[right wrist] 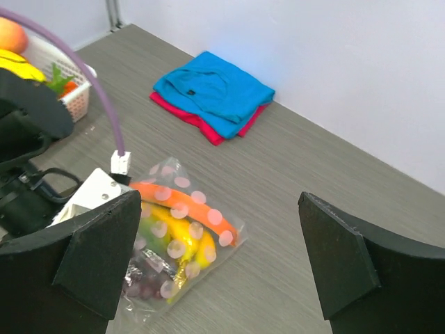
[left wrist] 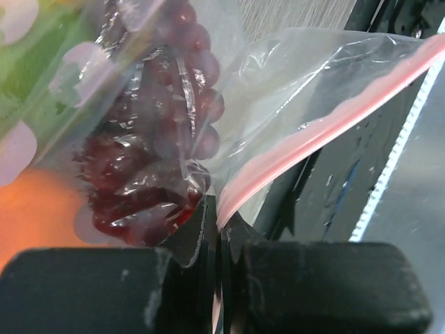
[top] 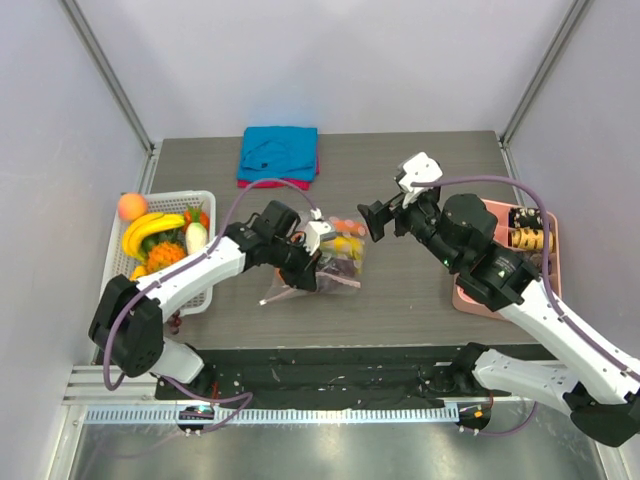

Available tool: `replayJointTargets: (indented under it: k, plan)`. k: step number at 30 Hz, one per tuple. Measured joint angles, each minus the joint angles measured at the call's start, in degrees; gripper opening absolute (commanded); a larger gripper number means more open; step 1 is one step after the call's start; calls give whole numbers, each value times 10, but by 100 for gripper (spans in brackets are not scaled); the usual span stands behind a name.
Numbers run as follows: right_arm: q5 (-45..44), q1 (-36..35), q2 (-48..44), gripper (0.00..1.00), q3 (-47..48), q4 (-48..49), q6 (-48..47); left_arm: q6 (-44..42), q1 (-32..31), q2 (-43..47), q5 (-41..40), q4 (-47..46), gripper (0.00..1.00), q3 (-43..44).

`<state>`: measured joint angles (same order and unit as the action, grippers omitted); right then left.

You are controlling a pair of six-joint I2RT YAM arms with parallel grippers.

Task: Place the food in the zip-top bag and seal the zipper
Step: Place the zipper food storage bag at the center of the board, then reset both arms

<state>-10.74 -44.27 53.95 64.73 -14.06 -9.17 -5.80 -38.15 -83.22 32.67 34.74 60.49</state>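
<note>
The zip-top bag (top: 345,255) lies mid-table, clear with pink dots. In the right wrist view the bag (right wrist: 163,184) holds an orange carrot-like piece (right wrist: 201,205), yellow banana pieces (right wrist: 195,243) and dark purple grapes (right wrist: 142,287). My left gripper (top: 306,268) is at the bag's left end. In its wrist view the left gripper (left wrist: 221,233) is shut on the pink zipper strip (left wrist: 334,125), with the grapes (left wrist: 160,160) right beside it. My right gripper (top: 376,222) is open and empty, held above the table just right of the bag (right wrist: 219,216).
A white basket (top: 112,250) with more fruit stands at the left edge. A folded blue-and-red cloth (top: 278,155) lies at the back. A pink compartment tray (top: 552,225) with brown pieces sits at the right, partly under my right arm.
</note>
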Motion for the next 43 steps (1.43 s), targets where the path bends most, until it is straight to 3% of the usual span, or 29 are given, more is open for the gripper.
replayJointTargets:
  k: [7,12,13,14,16,17,24,28,30,35,43]
  plan:
    - [-15,42,1,100,-44,-18,32,98,-28,-24,-18,-78,27,-38]
    - [24,84,19,100,-45,-49,61,87,-29,-56,-41,-94,66,-38]
    - [36,92,23,100,-43,-60,65,82,-29,-53,-39,-89,70,-35]
    - [48,99,26,100,-41,-71,68,76,-29,-49,-35,-80,81,-28]
    - [76,112,30,100,-34,-93,76,61,-29,-31,-29,-56,90,-9]
    - [92,118,30,100,-31,-103,81,53,-28,-19,-26,-36,100,8]
    - [158,141,13,100,-12,-145,123,20,11,100,-26,78,100,150]
    - [180,172,-10,100,-12,-153,152,15,84,126,-21,146,100,209]
    - [188,198,-26,100,-12,-156,163,22,169,118,-9,178,100,229]
    - [190,248,-76,100,-27,-161,179,51,271,122,-43,213,100,223]
    - [186,298,-145,100,-116,-168,189,64,274,171,-112,230,100,156]
